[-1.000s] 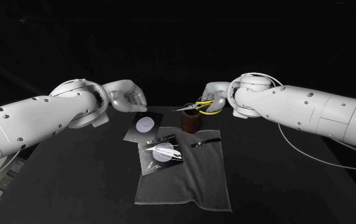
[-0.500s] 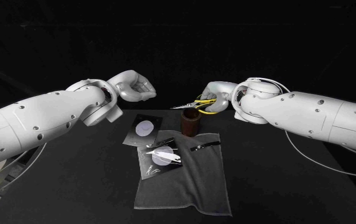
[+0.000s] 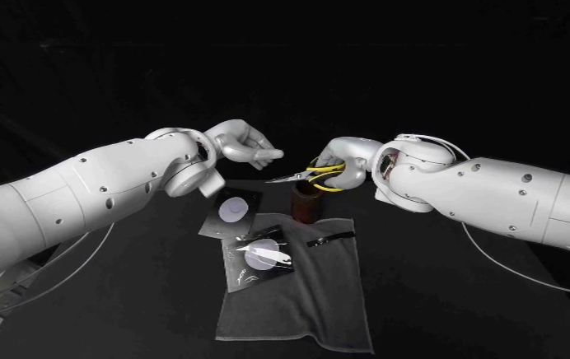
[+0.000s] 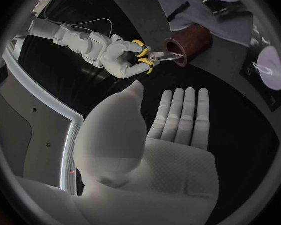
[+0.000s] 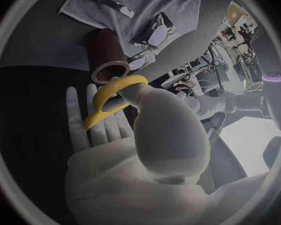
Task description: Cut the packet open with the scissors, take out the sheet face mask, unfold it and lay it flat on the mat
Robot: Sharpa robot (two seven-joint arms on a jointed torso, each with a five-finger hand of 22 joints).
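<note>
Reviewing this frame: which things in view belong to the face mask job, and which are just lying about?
Belongs to the job:
- scissors, held in the right hand
- packet lying on the grey mat
- left hand, holding nothing

Just lying about, as far as I can tell:
- brown tube standing at the mat's far edge
- second packet beside the mat
- dark strip on the mat

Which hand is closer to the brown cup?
Right. The right hand, holding the scissors, hovers just above the brown cup; the left hand is raised farther off to its side.
</note>
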